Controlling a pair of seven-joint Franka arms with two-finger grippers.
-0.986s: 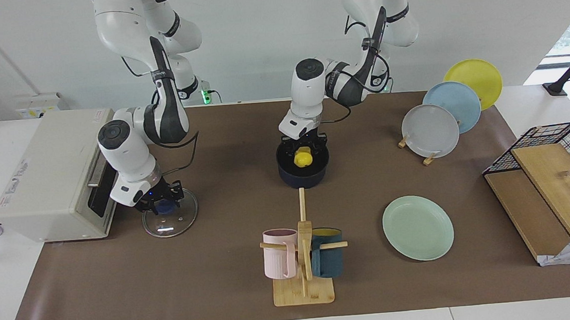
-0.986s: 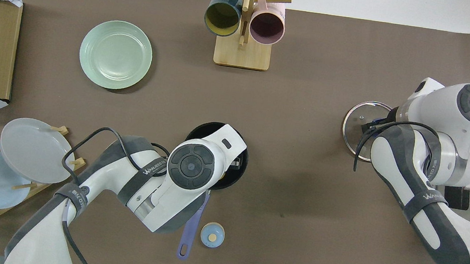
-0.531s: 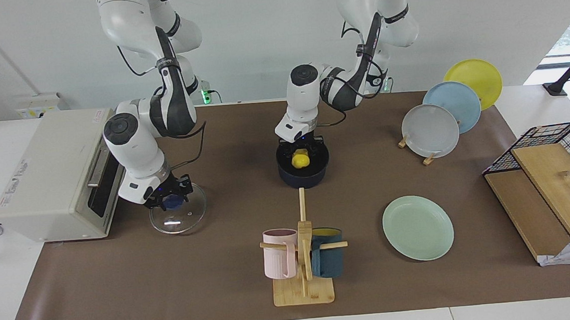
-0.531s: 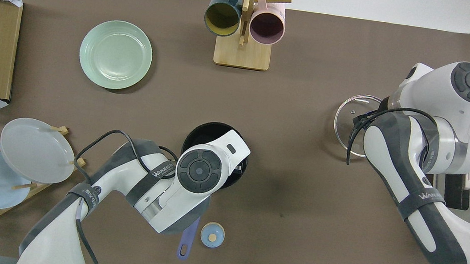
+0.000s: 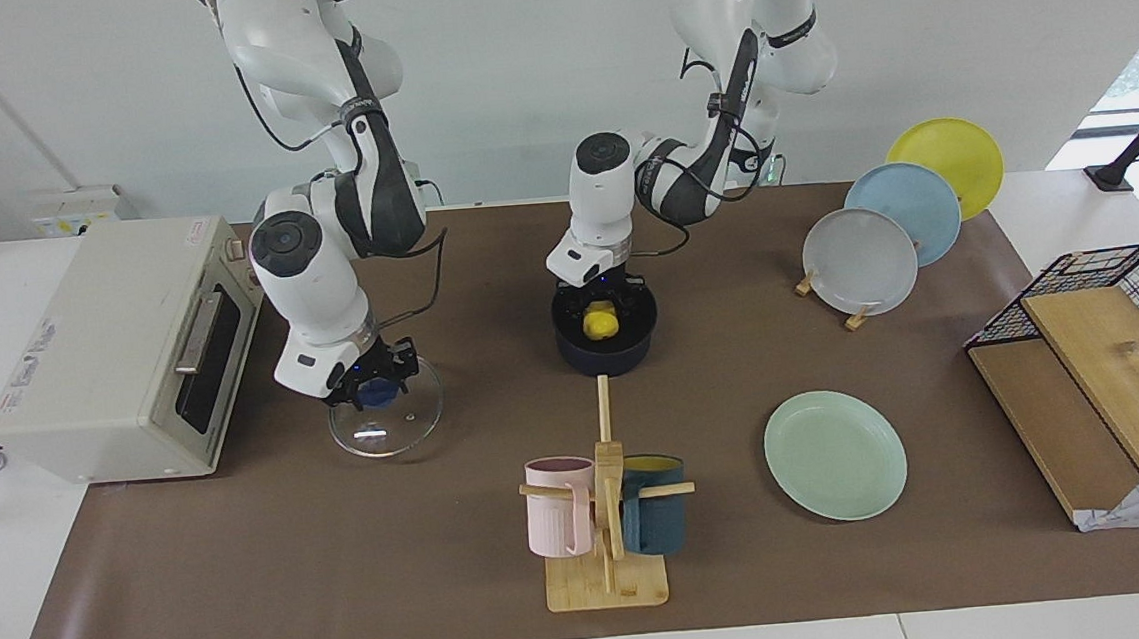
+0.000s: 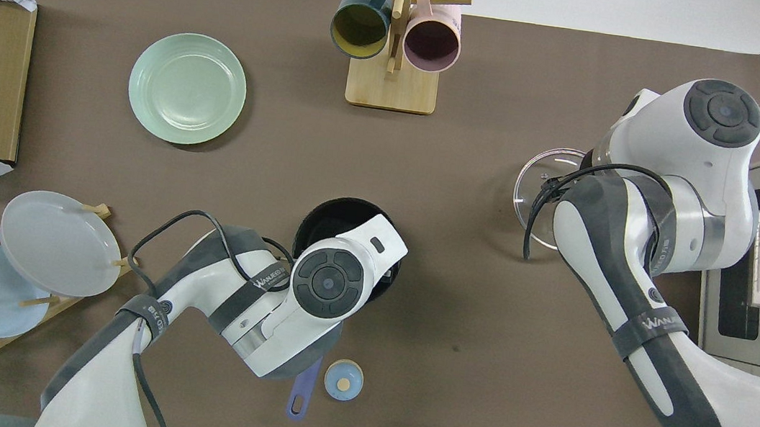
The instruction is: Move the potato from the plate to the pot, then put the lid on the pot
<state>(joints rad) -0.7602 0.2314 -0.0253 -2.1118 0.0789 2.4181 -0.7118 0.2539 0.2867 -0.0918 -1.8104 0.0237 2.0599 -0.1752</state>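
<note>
The yellow potato (image 5: 601,321) lies inside the dark navy pot (image 5: 602,360), which stands in the middle of the mat near the robots. My left gripper (image 5: 600,299) is down in the pot, closed, with a finger on each side of the potato. My right gripper (image 5: 374,389) is shut on the blue knob of the clear glass lid (image 5: 389,430) and holds it low over the mat beside the toaster oven. In the overhead view the lid's rim (image 6: 535,189) shows past the arm, and the pot (image 6: 329,213) with its blue handle (image 6: 303,387). The mint-green plate (image 5: 835,454) is bare.
A wooden mug rack (image 5: 603,518) with a pink and a teal mug stands farther from the robots than the pot. A toaster oven (image 5: 100,342) is at the right arm's end. A plate rack (image 5: 885,237) and a wire basket (image 5: 1101,322) are at the left arm's end. A small blue-topped dome (image 6: 343,379) lies by the pot's handle.
My right gripper has carried the lid away from the toaster oven toward the pot. My left gripper has come down a little in the pot, and the potato stays in it.
</note>
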